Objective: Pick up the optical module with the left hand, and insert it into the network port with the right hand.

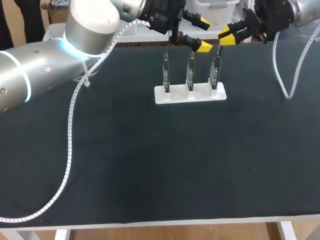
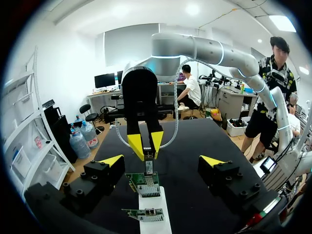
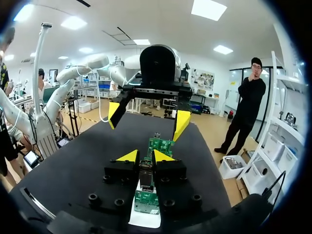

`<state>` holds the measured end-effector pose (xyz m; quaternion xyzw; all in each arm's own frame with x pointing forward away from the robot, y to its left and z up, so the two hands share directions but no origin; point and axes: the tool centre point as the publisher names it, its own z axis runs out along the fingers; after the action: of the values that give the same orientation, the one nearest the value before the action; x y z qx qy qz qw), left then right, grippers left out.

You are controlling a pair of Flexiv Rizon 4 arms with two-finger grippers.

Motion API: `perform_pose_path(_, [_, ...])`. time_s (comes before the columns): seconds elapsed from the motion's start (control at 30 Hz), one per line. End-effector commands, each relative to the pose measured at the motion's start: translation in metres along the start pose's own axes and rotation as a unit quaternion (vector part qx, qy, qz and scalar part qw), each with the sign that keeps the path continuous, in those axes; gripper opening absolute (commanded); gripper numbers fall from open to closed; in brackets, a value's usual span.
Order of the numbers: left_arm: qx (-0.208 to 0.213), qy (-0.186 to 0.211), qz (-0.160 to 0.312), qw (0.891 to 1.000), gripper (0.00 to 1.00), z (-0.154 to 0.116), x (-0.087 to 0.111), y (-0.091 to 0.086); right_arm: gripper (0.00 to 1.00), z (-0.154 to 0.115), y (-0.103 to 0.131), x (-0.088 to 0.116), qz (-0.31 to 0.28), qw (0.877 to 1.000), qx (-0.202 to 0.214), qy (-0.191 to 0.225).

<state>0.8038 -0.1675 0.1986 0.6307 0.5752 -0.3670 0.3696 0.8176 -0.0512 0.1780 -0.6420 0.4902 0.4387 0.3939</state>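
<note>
Closest to the head camera is the left arm (image 1: 45, 75), entering from nine o'clock. It holds the left gripper (image 1: 203, 34) at twelve o'clock of the white holder (image 1: 175, 95), with its fingers spread wide and nothing between them. The right gripper (image 1: 227, 36), entering from two o'clock, is pinched on the optical module (image 1: 218, 51). The module hangs with its long axis upright, directly over the board (image 1: 215, 75) at the three-o'clock end of the row of three. From the left wrist, the left gripper (image 2: 162, 163) is open, its fingers well apart to either side of the holder (image 2: 163, 225). Dead ahead at twelve o'clock the right gripper (image 2: 145, 145) points down with the optical module (image 2: 148, 166) clamped between its tips. The module's lower end is at the top edge of a board (image 2: 145, 184); whether it has entered a port I cannot tell. From the right wrist, the right gripper (image 3: 145, 157) is closed on the optical module (image 3: 146, 179), with the board (image 3: 146, 201) directly under it and in line. The left gripper (image 3: 148, 118) gapes at twelve o'clock beyond. I judge that the pick-up is done and the right arm alone matters now. The insertion looks like a straight push down along the module's own axis, so it must stay square over the board's edge. The port itself is too small to make out.
</note>
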Motion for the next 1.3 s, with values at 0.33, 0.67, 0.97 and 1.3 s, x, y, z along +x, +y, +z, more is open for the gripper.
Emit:
perform_pose_path(0.33, [0.002, 0.003, -0.001, 1.000, 1.00, 0.0007, -0.0012, 0.0022, 0.00, -0.0003, -0.0049, -0.0056, -0.009, 1.000, -0.002, -0.004])
perform_pose_path(0.67, [0.002, 0.003, -0.001, 1.000, 1.00, 0.0007, -0.0012, 0.0022, 0.00, 0.0002, -0.0026, 0.0014, 0.000, 1.000, -0.002, -0.004])
perform_pose_path(0.97, [0.002, 0.003, -0.001, 1.000, 1.00, 0.0007, -0.0012, 0.0022, 0.00, -0.0025, -0.0034, 0.0001, -0.002, 1.000, 0.001, -0.002])
perform_pose_path(1.3, [0.002, 0.003, -0.001, 1.000, 1.00, 0.0007, -0.0012, 0.0022, 0.00, -0.0008, -0.0026, 0.0027, 0.002, 1.000, -0.002, 0.001])
